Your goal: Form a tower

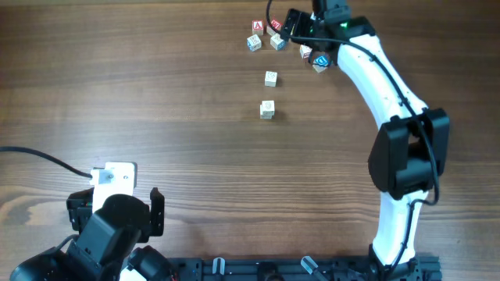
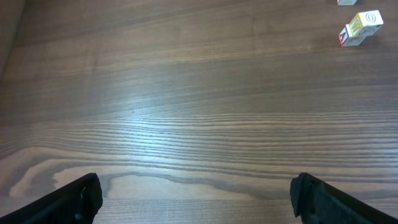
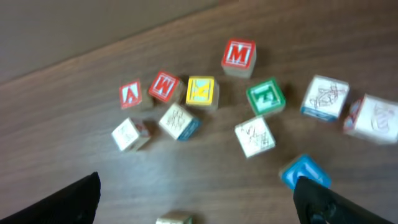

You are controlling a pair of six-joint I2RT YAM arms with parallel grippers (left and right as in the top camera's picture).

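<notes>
- Two pale blocks sit apart mid-table (image 1: 156, 94) from overhead. The nearer is probably the tower (image 1: 267, 109), its height unreadable from above.
- Left wrist: the tower shows side-on, seemingly two blocks high, far right. The left claw (image 2: 199, 202) is spread and empty.
- Right wrist: the right claw (image 3: 199, 202) is spread and empty above the loose blocks (image 3: 200, 91). No tower in view; more stacking is likely left.

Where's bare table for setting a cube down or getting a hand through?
Free: the table left of the tower and the lone cube, down to the left gripper; also the strip between them and the right arm. Crowded: the cube cluster at the right gripper.
</notes>
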